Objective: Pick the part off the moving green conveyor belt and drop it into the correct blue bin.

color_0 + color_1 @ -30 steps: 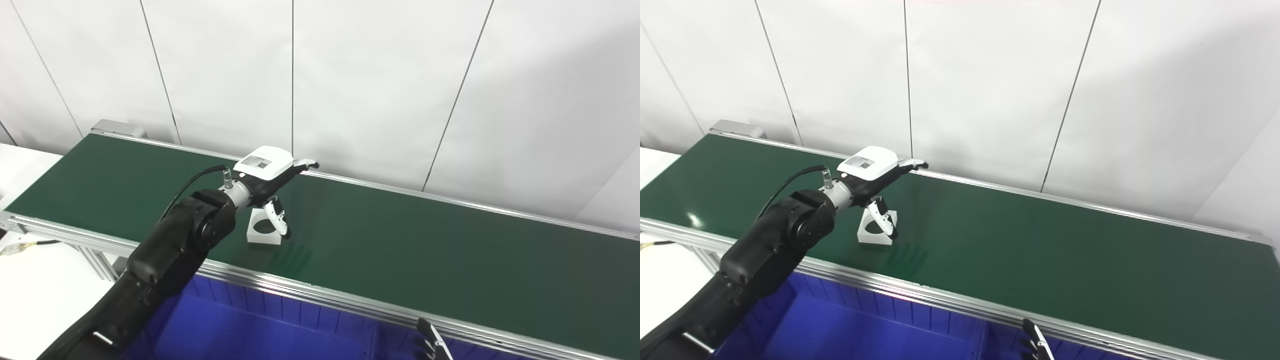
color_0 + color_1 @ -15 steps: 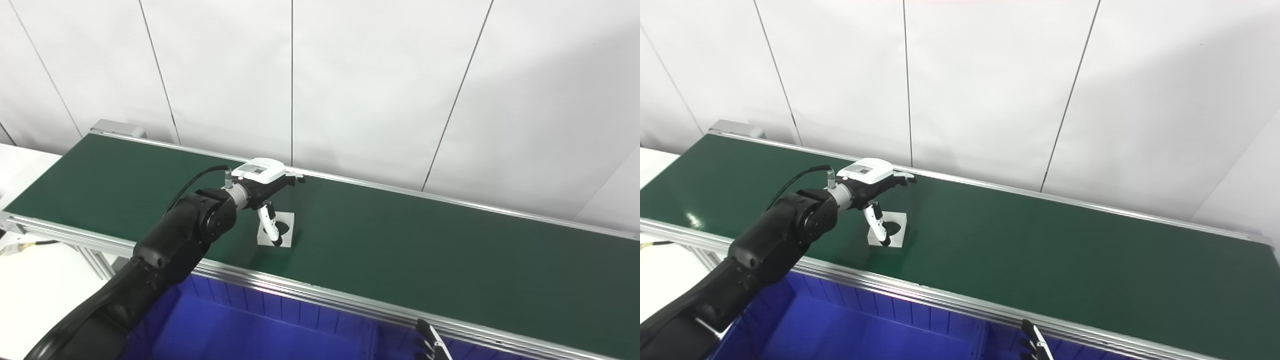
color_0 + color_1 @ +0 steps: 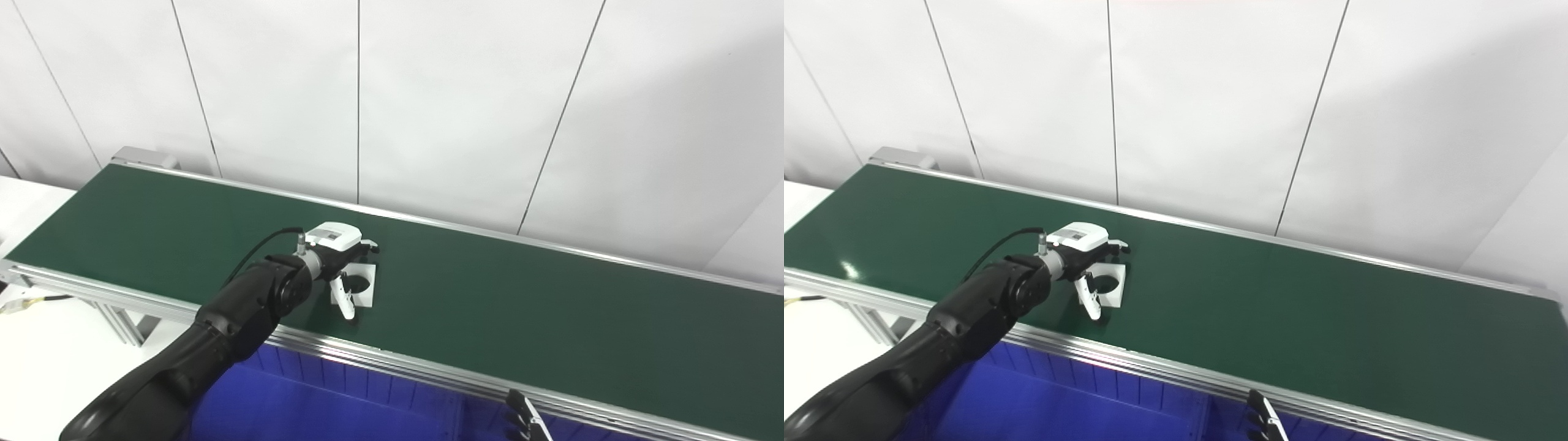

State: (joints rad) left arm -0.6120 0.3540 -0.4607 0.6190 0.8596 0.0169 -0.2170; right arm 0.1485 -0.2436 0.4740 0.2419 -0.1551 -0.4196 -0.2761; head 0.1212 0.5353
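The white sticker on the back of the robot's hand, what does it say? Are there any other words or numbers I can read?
Sticker on the back of the left hand: there is dark print on it, but it is too small and blurred to read.
White part, green conveyor belt, blue bins: no words, numbers or signs show on them.

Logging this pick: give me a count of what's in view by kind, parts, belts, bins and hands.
Parts: 1, white, on the belt
Belts: 1, green
Bins: 2, blue
Hands: 2, left at the part, right low at the frame edge
Total: 6
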